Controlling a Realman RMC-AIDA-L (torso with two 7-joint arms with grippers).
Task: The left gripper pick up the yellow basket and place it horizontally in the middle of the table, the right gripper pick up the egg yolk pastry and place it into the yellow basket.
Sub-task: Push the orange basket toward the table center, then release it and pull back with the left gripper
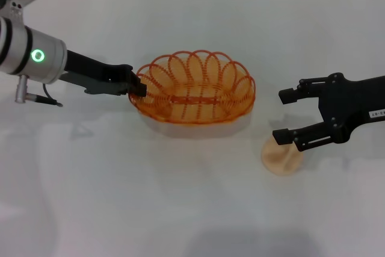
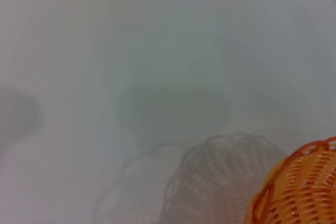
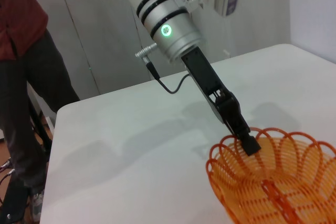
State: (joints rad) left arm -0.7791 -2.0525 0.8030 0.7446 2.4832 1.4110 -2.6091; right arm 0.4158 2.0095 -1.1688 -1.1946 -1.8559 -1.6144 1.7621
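Centrally just above the table: yellow basket, left gripper clenched on its rim at the left end. Right gripper spread wide, hovering above the egg yolk pastry, near the basket's right

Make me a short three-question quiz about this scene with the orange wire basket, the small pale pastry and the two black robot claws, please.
1. True or false: the small round cream-yellow egg yolk pastry already lies inside the oval orange wire yellow basket.
2. Which gripper touches the basket's looped rim? A) the black left gripper B) the white-labelled black right gripper C) both
3. Fill in: the right gripper's fingers hover spread over the ____.

Key: 1. False: it sits on the white table, apart from the basket. 2. A. 3. Pastry.
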